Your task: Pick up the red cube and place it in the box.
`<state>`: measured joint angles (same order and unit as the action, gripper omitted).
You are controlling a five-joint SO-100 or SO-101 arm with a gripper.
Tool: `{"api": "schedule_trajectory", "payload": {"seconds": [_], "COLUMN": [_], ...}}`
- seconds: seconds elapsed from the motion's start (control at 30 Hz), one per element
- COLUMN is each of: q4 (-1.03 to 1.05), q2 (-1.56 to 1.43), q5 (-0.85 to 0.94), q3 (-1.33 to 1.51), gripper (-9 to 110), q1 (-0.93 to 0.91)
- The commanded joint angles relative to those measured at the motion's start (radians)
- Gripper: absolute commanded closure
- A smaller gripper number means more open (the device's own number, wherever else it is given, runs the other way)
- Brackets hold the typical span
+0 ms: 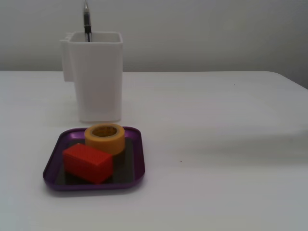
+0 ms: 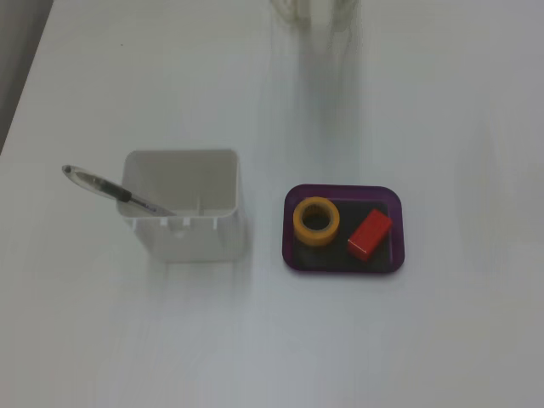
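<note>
Two objects are seen inside the box (image 2: 342, 265): the red cube (image 2: 369, 234) and a yellow tape roll (image 2: 316, 220), just beside each other. Only the gripper's blurred tips are shown, at the top edge of one fixed view, so its state cannot be told. Placement appears finished; no further move seems required.

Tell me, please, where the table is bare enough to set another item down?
The table is bare right of the box and across the near side. Crowded: the box holds the red cube and tape roll; the white container stands left.
</note>
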<state>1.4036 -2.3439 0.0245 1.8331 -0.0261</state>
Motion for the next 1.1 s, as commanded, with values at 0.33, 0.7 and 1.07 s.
{"api": "schedule_trajectory", "payload": {"seconds": [0.33,0.7,1.07], "q4": [-0.425,-0.402,-0.357], "q2": [-0.606,-1.094,-1.101], "q5": [0.002,0.002,-0.011], "q3": [0.834,1.198,1.230], "gripper": [89,89,98], "q1": [0.003,0.003,0.003]}}
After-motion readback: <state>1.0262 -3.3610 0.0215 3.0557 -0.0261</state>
